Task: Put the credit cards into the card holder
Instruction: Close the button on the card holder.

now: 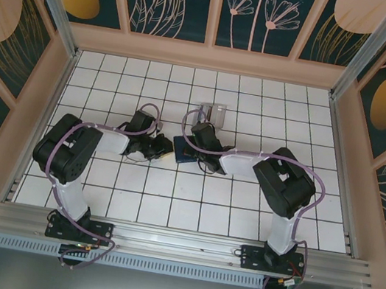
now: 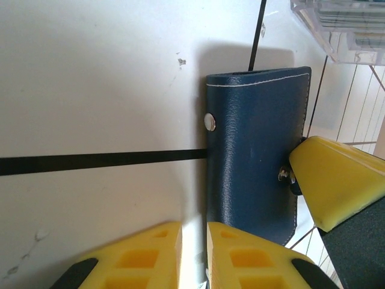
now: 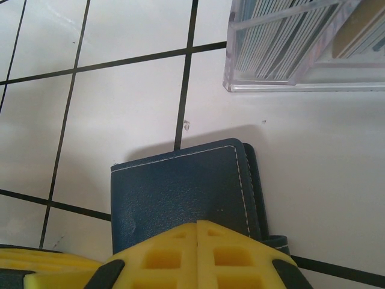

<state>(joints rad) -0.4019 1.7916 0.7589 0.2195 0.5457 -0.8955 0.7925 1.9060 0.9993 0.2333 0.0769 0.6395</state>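
Observation:
The card holder (image 1: pixel 180 150) is a dark navy wallet lying folded shut on the tiles between both grippers. In the left wrist view the card holder (image 2: pixel 258 150) shows a metal snap on its left edge. My left gripper (image 2: pixel 194 253) sits at its near left corner, jaws a narrow gap apart with only pale surface between them. My right gripper (image 3: pixel 197 232) is shut, its tips at the right side of the card holder (image 3: pixel 180 192). The credit cards (image 3: pixel 289 30) stand on edge in a clear box just beyond.
The clear box (image 1: pixel 214 111) stands one tile behind the wallet, close to the right wrist. Peach walls (image 1: pixel 208 57) fence the white tiled floor on three sides. Both arms reach inward from the near rail, their forearms low over the tiles.

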